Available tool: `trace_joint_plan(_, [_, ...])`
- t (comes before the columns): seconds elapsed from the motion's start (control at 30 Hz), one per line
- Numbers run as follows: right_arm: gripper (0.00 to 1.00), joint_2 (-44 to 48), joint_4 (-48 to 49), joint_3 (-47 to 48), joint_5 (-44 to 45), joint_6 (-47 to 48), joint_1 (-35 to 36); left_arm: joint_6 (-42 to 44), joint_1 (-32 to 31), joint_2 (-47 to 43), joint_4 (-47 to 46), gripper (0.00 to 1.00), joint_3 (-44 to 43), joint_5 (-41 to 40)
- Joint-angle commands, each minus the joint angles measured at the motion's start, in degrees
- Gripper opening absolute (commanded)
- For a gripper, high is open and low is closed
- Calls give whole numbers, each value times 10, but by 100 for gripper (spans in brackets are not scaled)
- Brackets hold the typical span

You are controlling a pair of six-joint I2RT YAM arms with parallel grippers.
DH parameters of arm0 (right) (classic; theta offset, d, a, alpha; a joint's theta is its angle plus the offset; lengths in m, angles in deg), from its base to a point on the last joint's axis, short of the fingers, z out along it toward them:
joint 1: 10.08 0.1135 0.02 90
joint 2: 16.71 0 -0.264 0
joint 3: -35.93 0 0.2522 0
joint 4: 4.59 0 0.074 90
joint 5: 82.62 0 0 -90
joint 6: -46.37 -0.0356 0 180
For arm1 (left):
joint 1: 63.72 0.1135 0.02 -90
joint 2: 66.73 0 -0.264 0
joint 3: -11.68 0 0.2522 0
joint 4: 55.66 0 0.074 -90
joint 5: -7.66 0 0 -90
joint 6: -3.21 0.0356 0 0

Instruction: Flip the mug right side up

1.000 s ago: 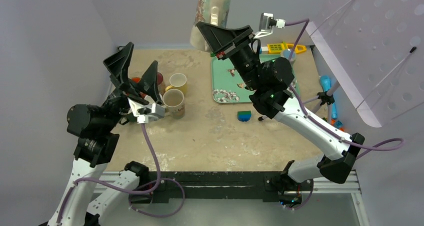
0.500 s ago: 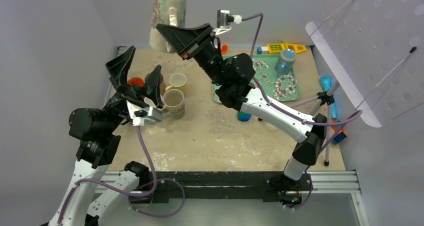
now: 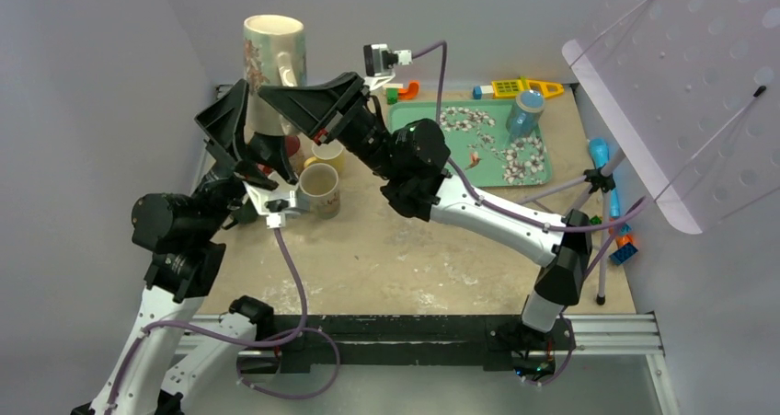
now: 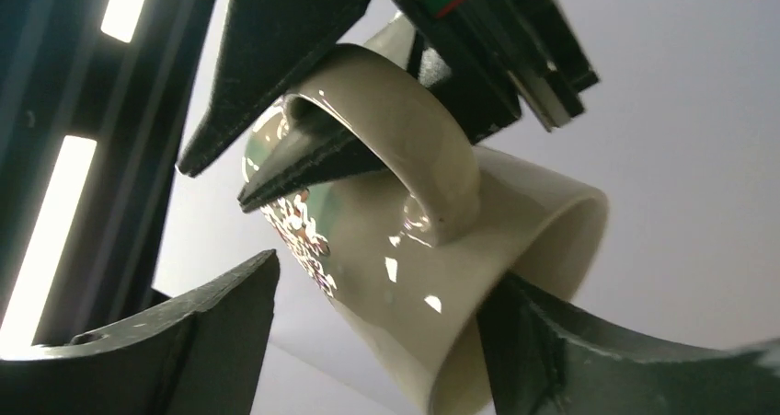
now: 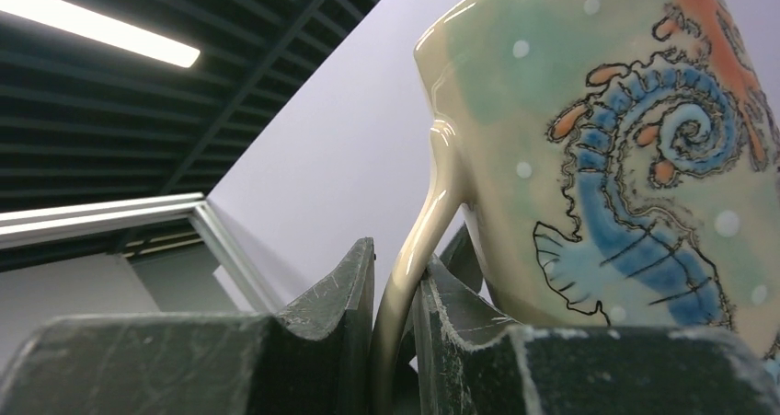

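A tall cream mug point(image 3: 274, 58) with a seahorse picture hangs high over the table's back left. My right gripper point(image 3: 273, 91) is shut on its handle point(image 5: 425, 214), one finger through the loop. The mug also shows in the left wrist view point(image 4: 395, 249), its open end pointing down toward that camera. My left gripper point(image 3: 253, 132) is open just under the mug. In the left wrist view my left gripper point(image 4: 382, 286) has one finger to the mug's left with a gap and the other at its rim. I cannot tell whether that finger touches.
Two cream mugs point(image 3: 319, 190) point(image 3: 327, 150) and a red cup point(image 3: 292, 145) stand upright on the table under the left gripper. A floral green tray point(image 3: 497, 144) with a blue bottle point(image 3: 524, 113) sits at the back right. Toys lie by the right edge point(image 3: 600, 148).
My right arm has swung the mug left, from above the tray to above the left gripper. My left gripper now straddles the mug's lower end.
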Motion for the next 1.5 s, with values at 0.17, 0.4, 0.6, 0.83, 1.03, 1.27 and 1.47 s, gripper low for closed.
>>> trace_joint_plan(0.17, [0,41,132,-40,-9,-96,5,91,-2,-8,-61,29,-14,22])
trace_joint_plan(0.4, [9,67,30,-60,47,-46,-2,77,-2,-4,146,0,-72,-16])
trace_joint_plan(0.6, [82,107,-154,-68,140,101,-15,34,-2,25,385,0,-142,-87])
trace_joint_plan(0.83, [90,163,-301,-125,148,237,-17,-193,11,154,703,0,-334,-223])
trace_joint_plan(1.03, [92,258,-389,-204,134,290,-53,-354,22,216,973,0,-358,-131])
trace_joint_plan(1.27, [93,258,-554,-203,97,303,-202,-372,23,231,1044,0,-173,-64])
trace_joint_plan(1.47, [93,211,-557,-221,119,315,-265,-334,87,264,927,0,-84,-96])
